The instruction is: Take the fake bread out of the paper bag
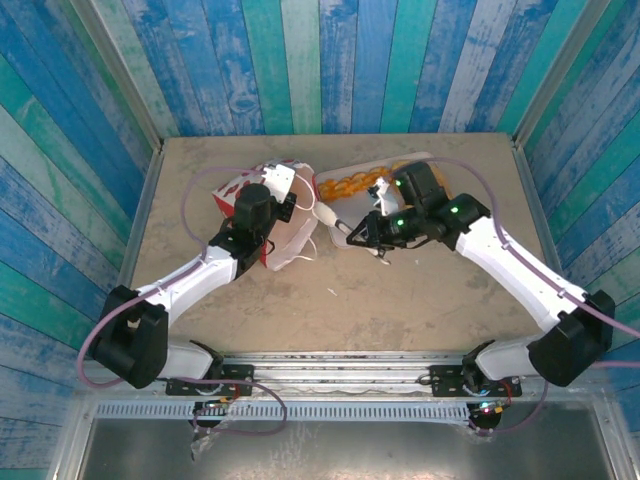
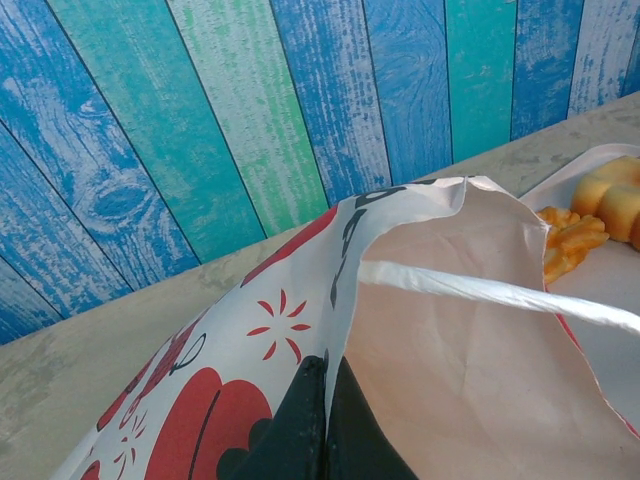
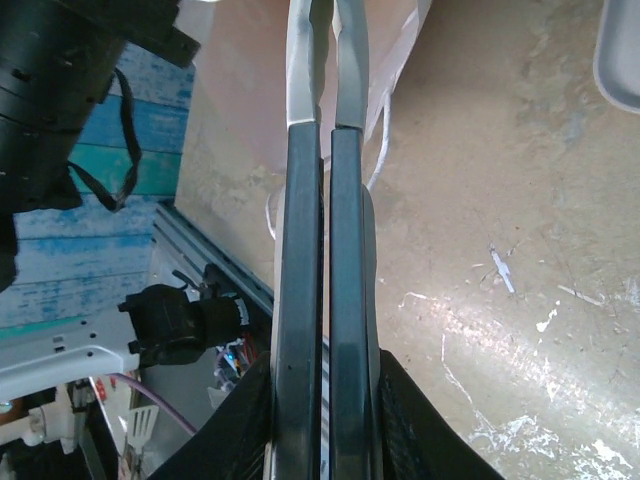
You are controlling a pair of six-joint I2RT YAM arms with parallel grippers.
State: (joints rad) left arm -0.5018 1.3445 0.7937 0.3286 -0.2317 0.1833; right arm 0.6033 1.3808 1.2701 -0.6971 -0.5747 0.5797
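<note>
- Table (image 1: pixel 400 300): it carries everything. No bread lies loose on its bare part.
- Bag (image 2: pixel 250 330): it lies tipped at the left of the table with its mouth facing the tray. From the left wrist, the inner wall in view is bare, with one white cord (image 2: pixel 480 290) slack across the mouth. The bottom of the bag is hidden, so I cannot tell whether any piece is left inside.
- Tray (image 2: pixel 565 172): it sits just beside the bag's mouth and already holds bread.
- Left gripper (image 2: pixel 325 430): it is clamped on the bag's rim and holds the mouth open.
- Right gripper (image 3: pixel 322 400): it is closed around the tongs, near the bag's mouth.
- Tongs (image 3: pixel 302 250): the arms are squeezed together, and nothing shows between them in the stretch in view.
- Bread (image 2: pixel 600 195): a glossy bun and a braided strip lie on the tray, out of the bag.
- Judgement: the task looks mostly done. What is left is to check the bottom of the bag and lift out any last piece.
</note>
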